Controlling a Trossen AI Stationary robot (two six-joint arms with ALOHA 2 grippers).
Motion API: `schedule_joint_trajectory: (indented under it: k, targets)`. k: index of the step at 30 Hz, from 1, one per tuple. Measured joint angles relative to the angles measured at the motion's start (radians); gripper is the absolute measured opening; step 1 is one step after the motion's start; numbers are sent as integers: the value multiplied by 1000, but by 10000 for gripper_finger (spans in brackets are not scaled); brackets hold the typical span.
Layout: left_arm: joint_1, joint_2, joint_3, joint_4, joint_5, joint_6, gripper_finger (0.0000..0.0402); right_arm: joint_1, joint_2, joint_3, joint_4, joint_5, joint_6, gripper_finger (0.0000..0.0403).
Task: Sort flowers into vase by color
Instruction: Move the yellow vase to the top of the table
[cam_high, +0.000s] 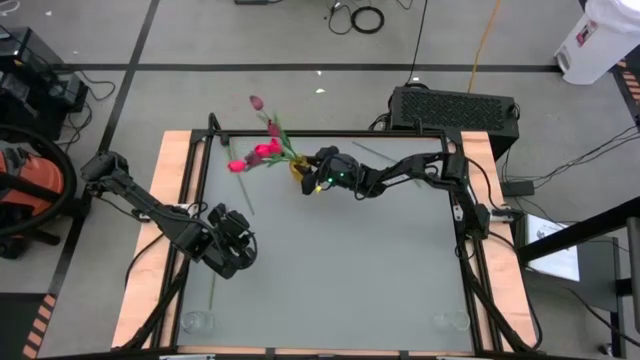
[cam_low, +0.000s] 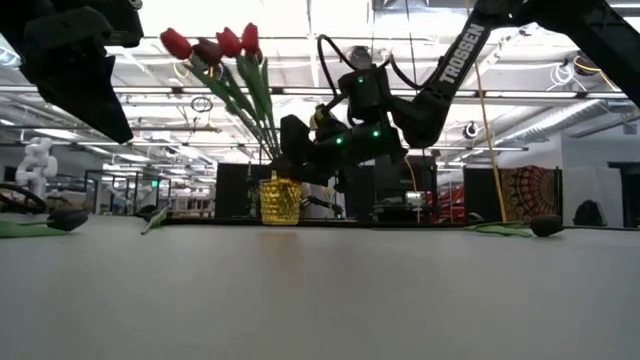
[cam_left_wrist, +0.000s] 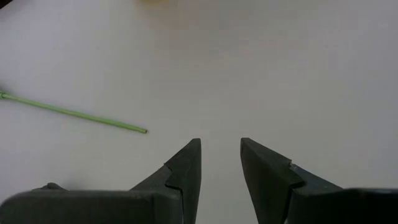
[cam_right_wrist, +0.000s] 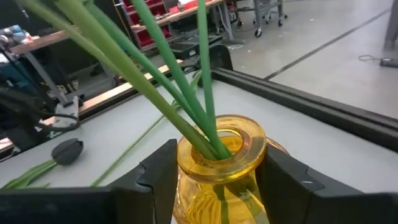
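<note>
A yellow glass vase (cam_high: 298, 168) stands at the table's far middle with several flowers in it. Their green stems (cam_right_wrist: 168, 81) lean toward the far left, ending in red and maroon heads (cam_high: 264, 151). My right gripper (cam_right_wrist: 217, 158) reaches in from the right and is shut on the vase. My left gripper (cam_left_wrist: 221, 149) hangs open over the near left of the table (cam_high: 350, 260), touching nothing. A loose green stem (cam_left_wrist: 74, 114) lies on the table ahead of it. My right gripper pinches the vase's body just under its thick rim (cam_right_wrist: 252, 162), one finger (cam_right_wrist: 158, 171) on each side. The fingers come in about level from the table's right. The vase sits upright (cam_low: 280, 198), its base apparently on the table.
Loose flowers lie on the table: a dark head with leaves at one side (cam_low: 68, 218), another at the other side (cam_low: 545, 226), and one near the vase (cam_right_wrist: 67, 149). A thin stem (cam_high: 243, 196) lies left of centre. A raised black frame (cam_high: 330, 133) borders the table.
</note>
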Motion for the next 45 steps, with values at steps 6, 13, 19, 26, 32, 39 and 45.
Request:
schedule_joint_trajectory:
  k: [6, 13, 19, 26, 32, 39, 45]
  targets:
    - [0, 0, 0, 0, -1, 1, 121, 0, 0, 0, -4, 6, -3, 176]
    - [0, 0, 0, 0, -3, 2, 121, 5, 0, 0, -23, 64, 87, 176]
    - [0, 0, 0, 0, -3, 2, 121, 16, 0, 1, -57, 65, 67, 176]
    - [0, 0, 0, -1, -3, 20, 121, 16, 0, 1, -56, 58, 87, 177]
    - [0, 0, 0, 0, -3, 21, 121, 15, 0, 1, -56, 57, 79, 184]
    - [0, 0, 0, 0, -2, 21, 121, 16, 0, 1, -62, 55, 83, 184]
    - [2, 0, 0, -1, -60, 73, 121, 16, 0, 1, -64, 53, 83, 185]
